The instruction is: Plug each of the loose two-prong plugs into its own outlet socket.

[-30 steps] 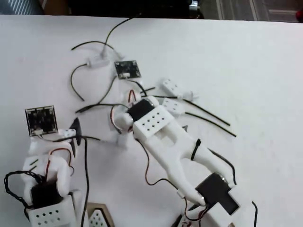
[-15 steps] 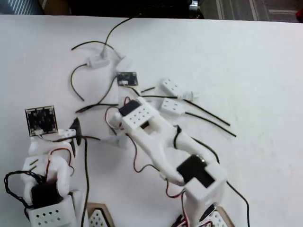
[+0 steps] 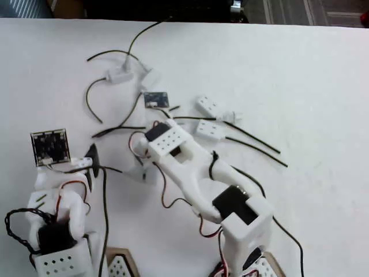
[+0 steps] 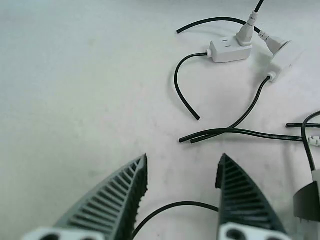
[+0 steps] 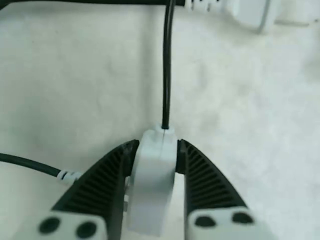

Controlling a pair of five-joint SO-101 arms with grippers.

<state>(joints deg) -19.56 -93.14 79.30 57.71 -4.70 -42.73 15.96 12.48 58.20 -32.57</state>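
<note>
In the right wrist view my right gripper (image 5: 155,147) is shut on a white outlet socket, whose black cord (image 5: 166,65) runs straight away over the table. In the high view the right arm's wrist (image 3: 167,141) sits at the table's middle. A white outlet socket (image 3: 118,75) with a plug in it lies at the far left, also seen as the outlet socket (image 4: 227,50) in the left wrist view. Two more white blocks (image 3: 207,105) (image 3: 209,130) with cords lie just right of the wrist. My left gripper (image 4: 181,167) is open above a black cord (image 4: 170,207).
Black cords (image 3: 253,144) trail loosely over the white table (image 3: 300,86), to the right of and behind the right arm. The left arm (image 3: 57,196) stands at the near left corner. The table's far right is bare.
The right arm's elbow has swung left and its wrist has moved a little left. The left arm has kept still.
</note>
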